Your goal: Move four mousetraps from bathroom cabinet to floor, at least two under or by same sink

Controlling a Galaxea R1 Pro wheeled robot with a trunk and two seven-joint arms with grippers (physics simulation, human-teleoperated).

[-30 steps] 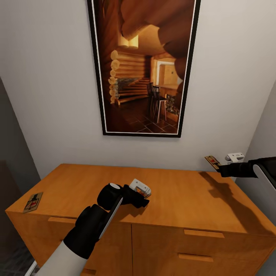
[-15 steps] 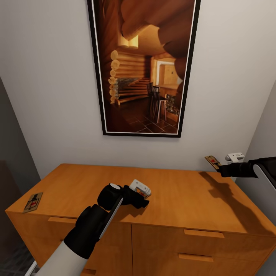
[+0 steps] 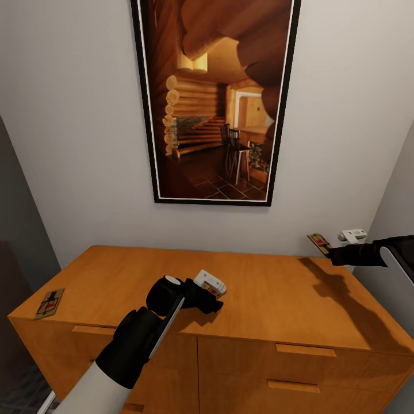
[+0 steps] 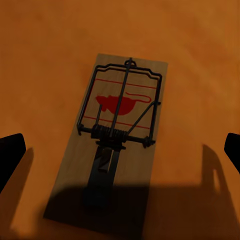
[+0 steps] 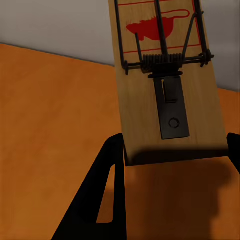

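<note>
Left arm (image 3: 135, 345): white forearm shell, then matte black wrist housing with a white stripe along it and a round white cap at the joint. Left pincer (image 3: 210, 290): black fingers, light grey/white block on top. Right arm (image 3: 374, 253): black wrist section, grey-white shell at the frame edge. Right pincer (image 3: 339, 244): white block on top, black fingers (image 5: 107, 185), flat and tapering.

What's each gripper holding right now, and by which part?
Right gripper holds a mousetrap by its short end. Left gripper is open over another mousetrap, holding nothing.
</note>
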